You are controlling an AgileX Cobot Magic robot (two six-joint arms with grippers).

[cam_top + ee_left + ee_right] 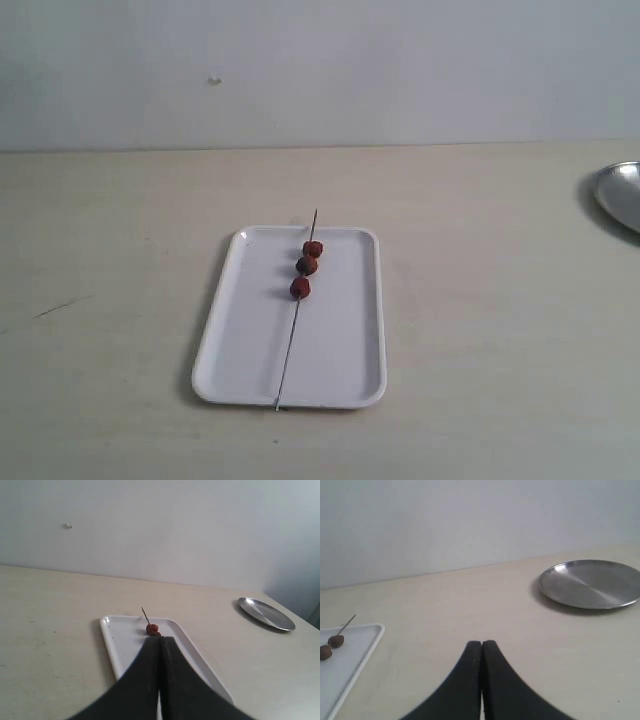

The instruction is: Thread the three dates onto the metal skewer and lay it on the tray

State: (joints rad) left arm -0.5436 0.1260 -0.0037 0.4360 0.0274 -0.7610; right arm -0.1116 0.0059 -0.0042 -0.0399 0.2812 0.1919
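So, you're looking at what I'd call a finished job. The metal skewer (290,350) is lying lengthwise on the tray (345,370), its pointed end poking just past the far rim and its other end hanging slightly over the near rim. The three dates (306,267) are sitting threaded on it in the far half, bunched close in a row with the darkest one in the middle. Your left gripper (160,644) is hovering by the tray and pointing toward the dates, jaws pressed together with nothing between them. The right gripper (481,646) is sitting off to the tray's side over the table (500,330), also pinched closed and empty, and the round silver dish (590,583) is resting well apart from the tray. If you're thinking of nudging anything, my guess is that rod is light, stiff and slick, so it's probably going to be rolling or skating on the smooth tray the moment you're bumping it. I'd be going for the bare stretch between the dates and the near end, or the bit overhanging the near rim where fingers are getting under it. The dates are looking soft and wrinkly, probably tacky, so squeezing them is risking sliding them along the rod or squashing them.
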